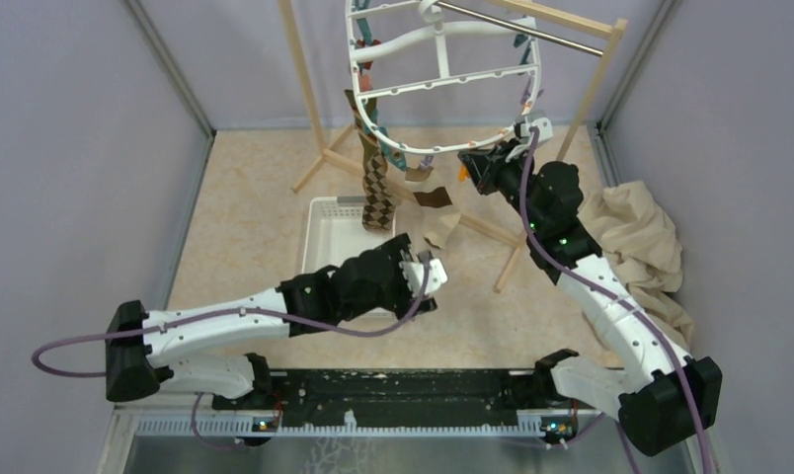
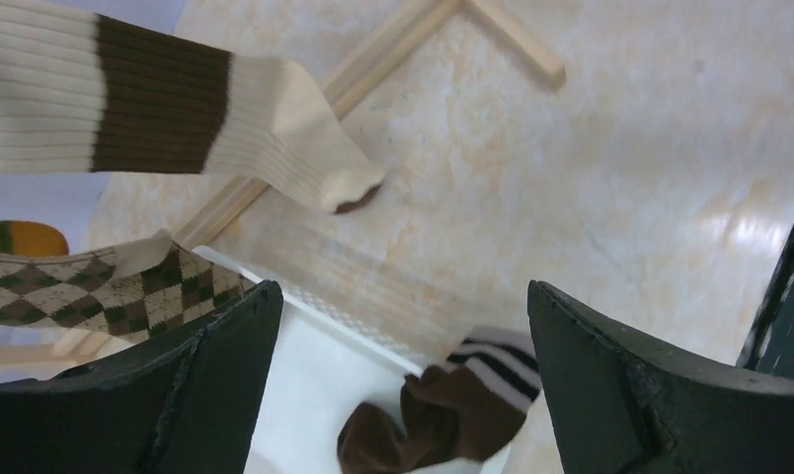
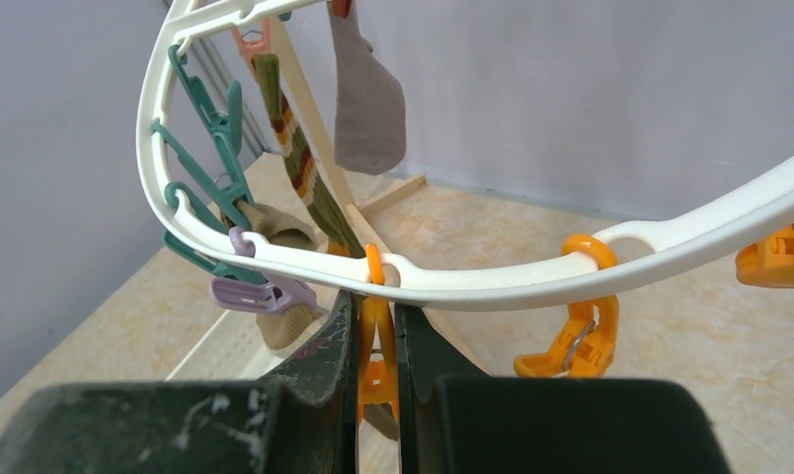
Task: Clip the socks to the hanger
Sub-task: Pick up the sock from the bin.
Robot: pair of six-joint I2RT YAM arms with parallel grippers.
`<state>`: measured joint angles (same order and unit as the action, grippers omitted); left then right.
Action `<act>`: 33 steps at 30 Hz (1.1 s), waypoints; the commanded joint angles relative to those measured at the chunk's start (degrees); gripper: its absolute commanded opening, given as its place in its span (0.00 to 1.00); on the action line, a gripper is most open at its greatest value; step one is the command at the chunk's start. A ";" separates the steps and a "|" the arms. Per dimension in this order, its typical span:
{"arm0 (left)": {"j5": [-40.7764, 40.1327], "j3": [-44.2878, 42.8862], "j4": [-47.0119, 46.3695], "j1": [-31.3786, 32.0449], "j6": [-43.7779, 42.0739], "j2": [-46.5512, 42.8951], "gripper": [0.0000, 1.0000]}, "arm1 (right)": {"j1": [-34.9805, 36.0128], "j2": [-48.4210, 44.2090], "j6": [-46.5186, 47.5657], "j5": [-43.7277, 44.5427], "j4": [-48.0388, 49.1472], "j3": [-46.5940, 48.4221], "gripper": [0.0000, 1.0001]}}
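Our right gripper [image 3: 376, 318] is pinching an orange peg [image 3: 377, 367] on the hanger [image 3: 492, 287], and our left gripper [image 2: 403, 296] is hanging wide open above a brown sock [image 2: 428, 420].

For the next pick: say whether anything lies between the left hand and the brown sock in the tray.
Nothing visible does. The dark brown fabric sock with a striped cuff lies uncovered in the white plastic tray, ahead of the left hand; the brown argyle sock hangs aside.

The right gripper [image 3: 376, 318] pinches an orange peg [image 3: 377, 367] on the hanger [image 3: 492, 289]; a striped sock [image 3: 296, 170] hangs beyond.
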<state>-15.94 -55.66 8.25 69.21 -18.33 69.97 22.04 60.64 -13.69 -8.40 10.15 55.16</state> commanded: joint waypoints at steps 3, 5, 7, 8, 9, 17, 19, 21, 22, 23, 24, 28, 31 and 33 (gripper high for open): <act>-7.84 6.17 6.47 6.53 -16.64 -0.13 0.98 | -1.04 -0.93 -1.66 3.26 4.91 -2.38 0.00; -6.65 8.23 5.32 8.26 -18.50 -1.37 0.98 | -1.19 -1.05 -1.28 4.15 4.94 -2.95 0.00; -7.33 9.85 3.77 10.09 -20.83 -2.02 0.98 | -1.58 -1.24 -1.25 4.44 5.37 -3.71 0.00; -8.26 10.14 3.46 10.94 -22.07 -1.85 0.98 | -1.79 -1.45 -1.25 4.45 5.54 -4.11 0.00; -9.36 10.10 3.41 11.68 -23.36 -1.33 0.98 | -2.06 -1.63 -1.29 4.46 5.81 -4.59 0.00; -15.14 10.78 4.02 15.75 -28.45 2.82 0.98 | -3.64 -3.62 -1.41 4.14 6.31 -6.51 0.00; -15.60 10.63 3.64 15.95 -28.84 3.89 0.98 | -4.27 -3.94 -1.12 4.10 5.96 -6.76 0.00; -16.16 10.74 3.56 16.18 -29.50 5.35 0.98 | -4.82 -4.10 -1.15 3.97 5.78 -6.94 0.00; -16.33 10.54 3.51 16.28 -29.36 6.06 0.98 | -5.14 -4.27 -1.28 3.82 5.86 -7.05 0.00; -16.08 10.25 3.71 16.30 -29.07 6.90 0.98 | -5.32 -4.37 -1.46 3.59 6.11 -7.22 0.00; -15.60 9.97 3.85 16.31 -28.75 7.56 0.98 | -5.42 -4.45 -1.57 3.37 6.23 -7.34 0.00; -14.64 9.32 3.91 16.31 -28.42 10.30 0.98 | -5.43 -4.72 -1.69 3.07 5.89 -7.39 0.00; -14.14 9.60 4.42 16.31 -27.72 11.53 0.98 | -5.56 -5.15 -1.39 3.53 5.45 -7.43 0.00; -14.56 10.22 4.38 16.31 -27.86 11.98 0.98 | -5.76 -5.45 -1.25 3.61 5.12 -7.52 0.00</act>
<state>-30.41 -45.23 12.51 85.14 -46.06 81.30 17.69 56.71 -14.13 -7.16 15.64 47.79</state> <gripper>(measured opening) 0.985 0.084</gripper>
